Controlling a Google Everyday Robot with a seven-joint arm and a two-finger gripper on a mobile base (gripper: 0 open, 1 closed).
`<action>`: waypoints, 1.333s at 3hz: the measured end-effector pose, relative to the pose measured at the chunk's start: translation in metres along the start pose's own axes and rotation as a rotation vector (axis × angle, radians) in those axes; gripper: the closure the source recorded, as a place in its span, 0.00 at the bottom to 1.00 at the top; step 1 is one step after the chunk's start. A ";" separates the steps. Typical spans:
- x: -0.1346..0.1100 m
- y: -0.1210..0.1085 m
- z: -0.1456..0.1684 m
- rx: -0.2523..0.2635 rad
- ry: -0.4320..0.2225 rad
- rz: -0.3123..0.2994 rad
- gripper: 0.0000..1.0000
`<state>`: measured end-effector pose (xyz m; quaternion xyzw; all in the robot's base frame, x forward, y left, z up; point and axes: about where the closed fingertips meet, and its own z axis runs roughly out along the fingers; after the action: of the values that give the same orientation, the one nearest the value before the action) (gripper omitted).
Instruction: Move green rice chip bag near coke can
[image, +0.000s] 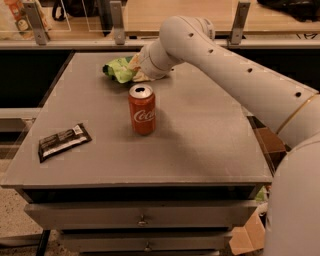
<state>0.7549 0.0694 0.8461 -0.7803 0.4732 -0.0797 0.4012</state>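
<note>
We are holding the green rice chip bag (117, 70) in our gripper (134, 71), fingers pinching it tight, at the back of the counter (205, 142), just behind the coke can (142, 111).

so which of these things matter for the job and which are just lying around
In the job: green rice chip bag, far side of the table; coke can, mid-table; gripper, at the bag.
Just lying about: black-and-white wrapped bar, near the left edge.
</note>
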 end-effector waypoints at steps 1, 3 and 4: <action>-0.013 0.020 -0.020 -0.027 -0.020 -0.022 1.00; -0.018 0.055 -0.059 -0.058 -0.018 -0.017 1.00; -0.009 0.062 -0.070 -0.057 -0.010 -0.004 1.00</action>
<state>0.6732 0.0243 0.8517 -0.7927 0.4718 -0.0632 0.3808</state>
